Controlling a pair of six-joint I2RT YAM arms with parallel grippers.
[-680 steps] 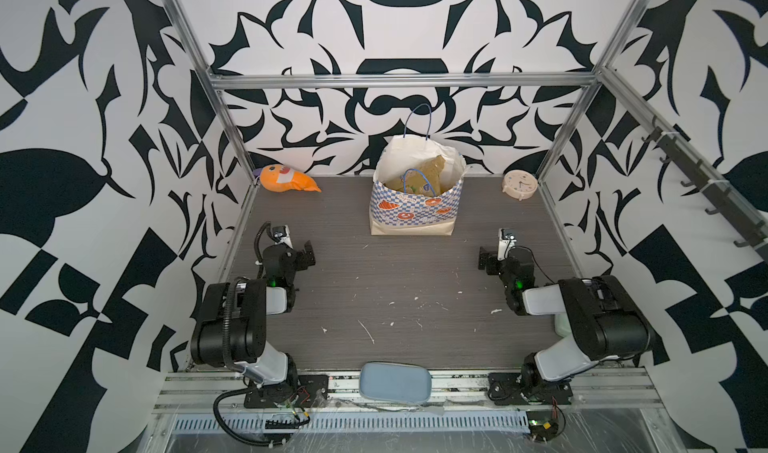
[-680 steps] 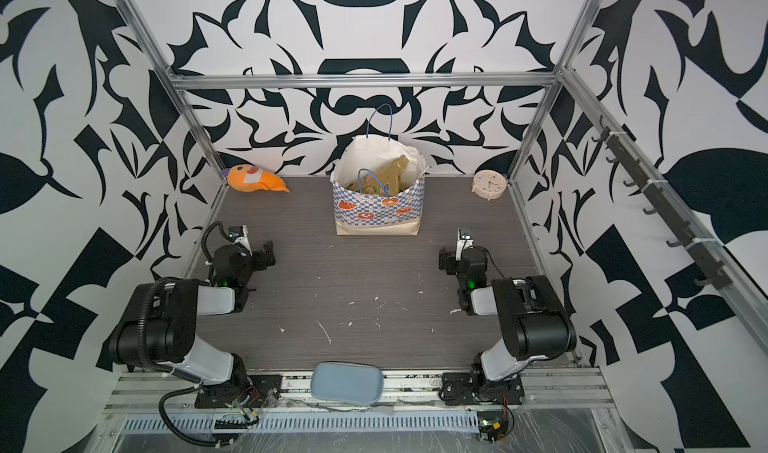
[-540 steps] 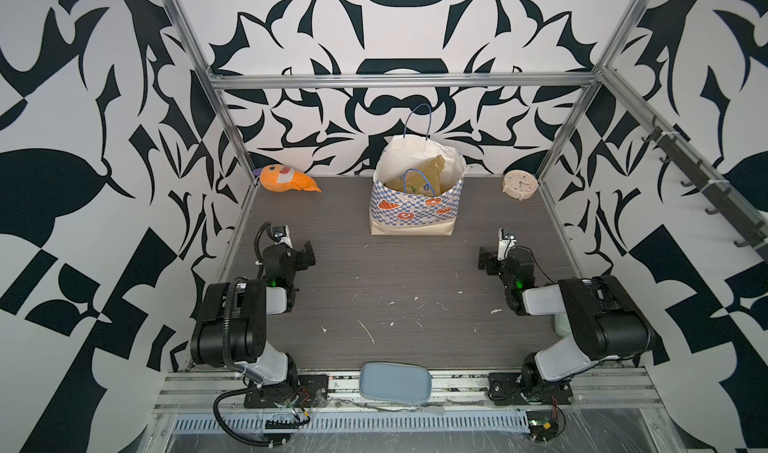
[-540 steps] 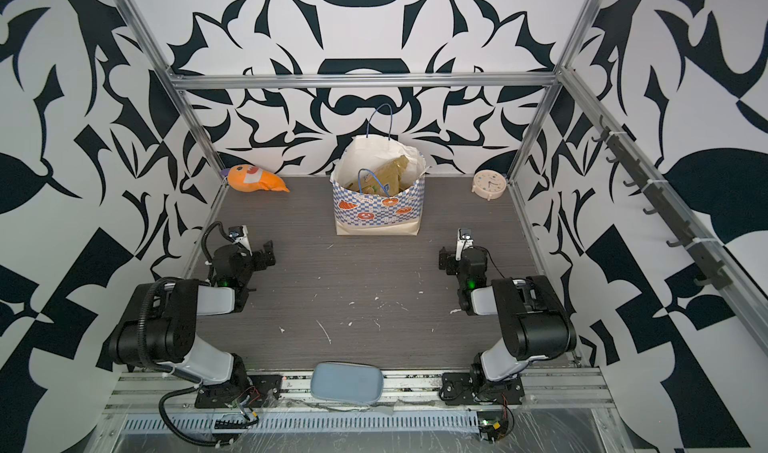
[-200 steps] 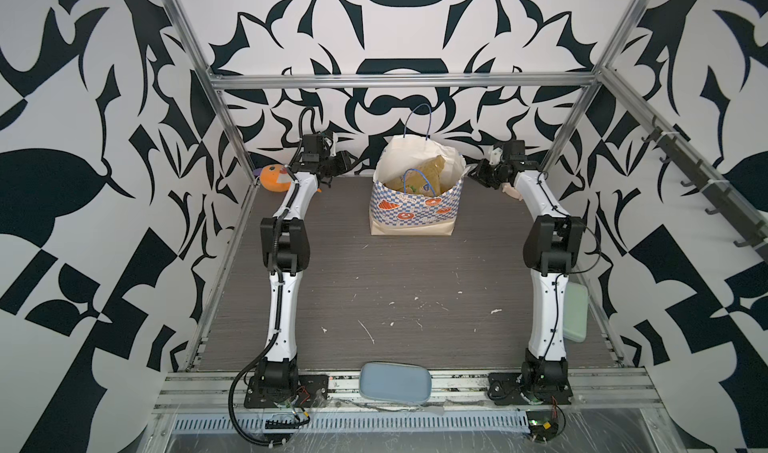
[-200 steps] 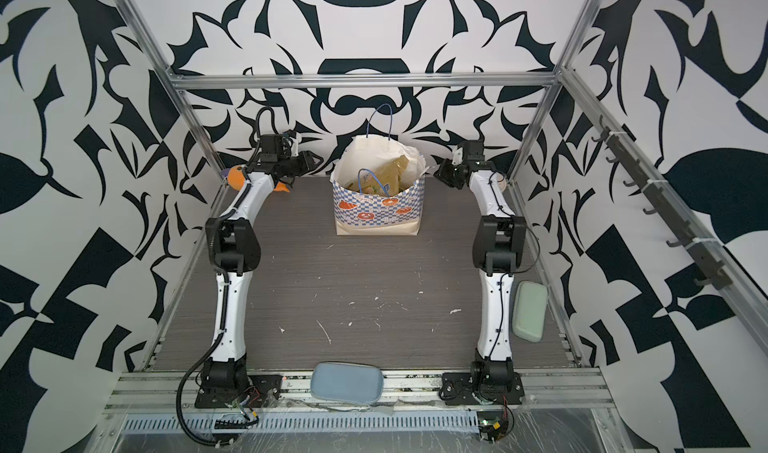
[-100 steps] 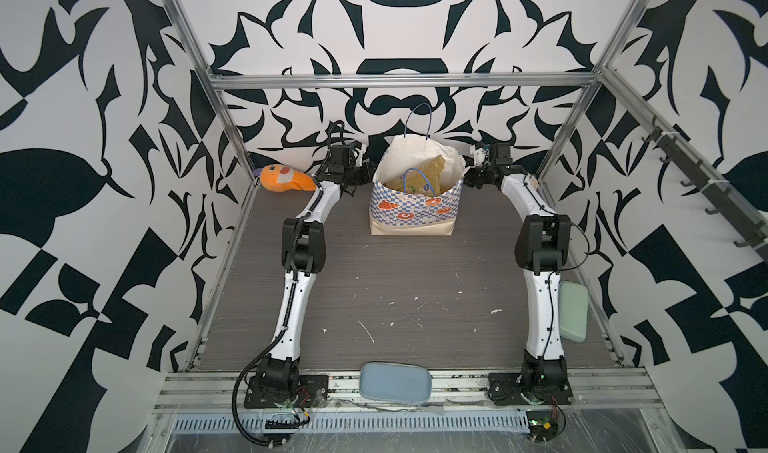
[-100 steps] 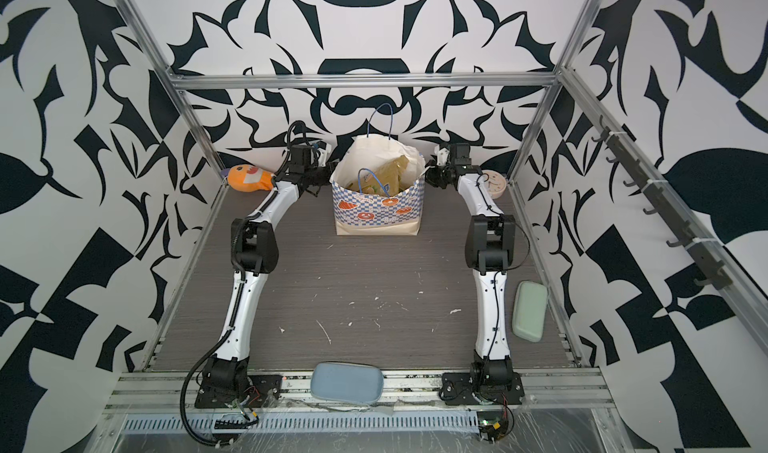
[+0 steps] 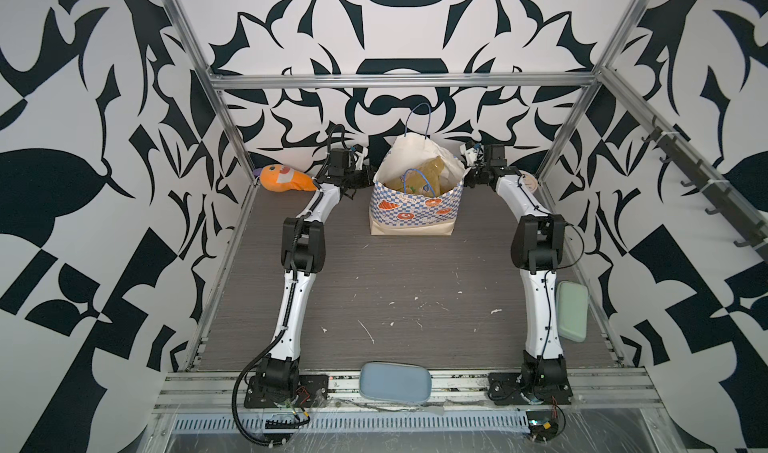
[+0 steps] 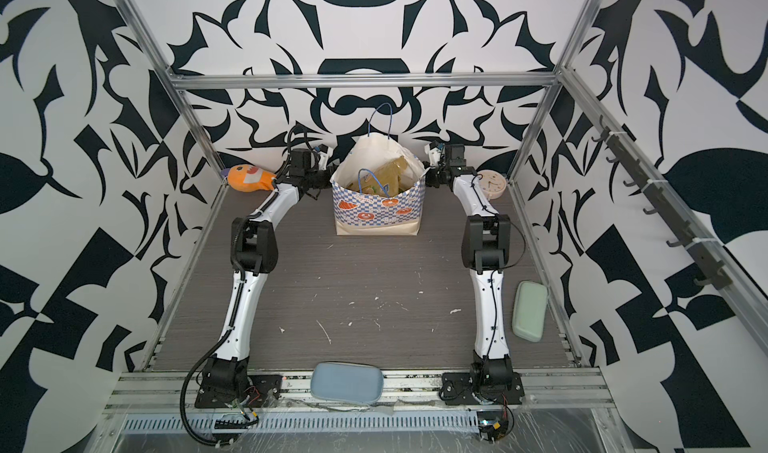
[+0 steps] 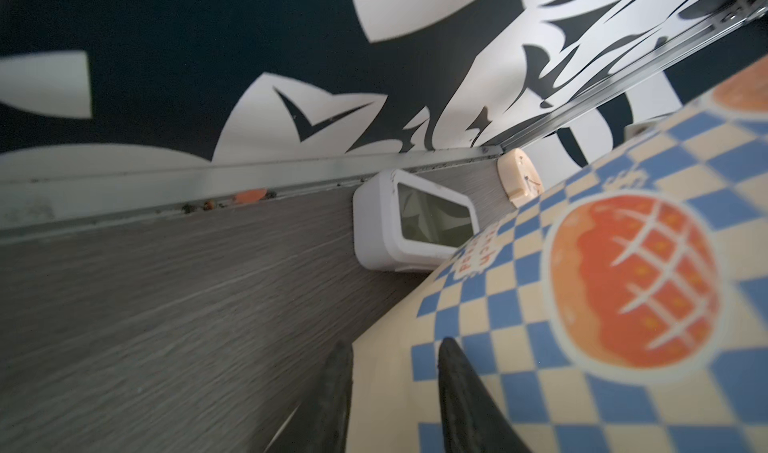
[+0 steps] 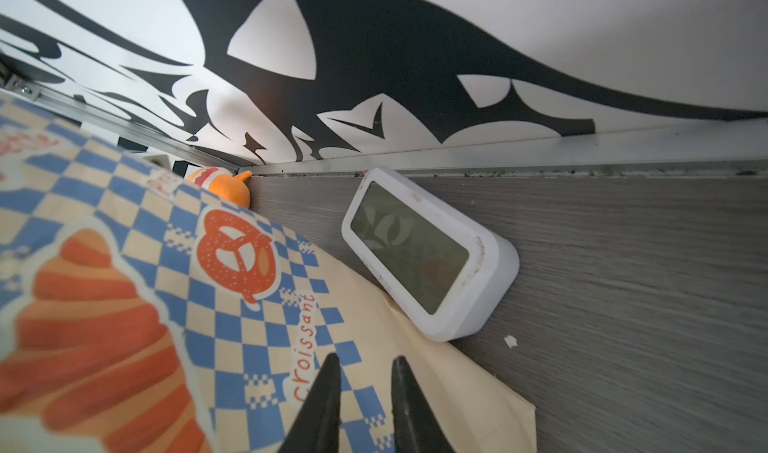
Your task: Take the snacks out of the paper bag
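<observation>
The paper bag [image 9: 415, 212] stands upright at the back middle of the table, blue-and-white checkered with orange pictures, and shows in both top views [image 10: 378, 216]. Snacks poke out of its open top, chiefly an olive-gold packet [image 9: 432, 168] [image 10: 392, 170]. My left gripper [image 9: 360, 178] [image 10: 322, 182] hovers just off the bag's left side. My right gripper [image 9: 467, 177] [image 10: 430, 179] is close to its right side. In the left wrist view the gripper [image 11: 395, 345] is open over the bag's wall [image 11: 519, 388], nothing between its fingers. In the right wrist view the gripper [image 12: 365, 357] is narrowly open over the checkered wall [image 12: 232, 347].
A white digital clock [image 11: 399, 222] [image 12: 428, 255] lies behind the bag by the back wall. A round cream clock [image 9: 528, 182] sits back right, an orange plush toy [image 9: 284, 178] back left. A green pad [image 9: 571, 309] lies right, a blue pad [image 9: 395, 382] on the front rail.
Both arms have stretched out from their folded rest near the front. In the last second both grippers moved inward to the bag's sides, and the left jaws narrowed.
</observation>
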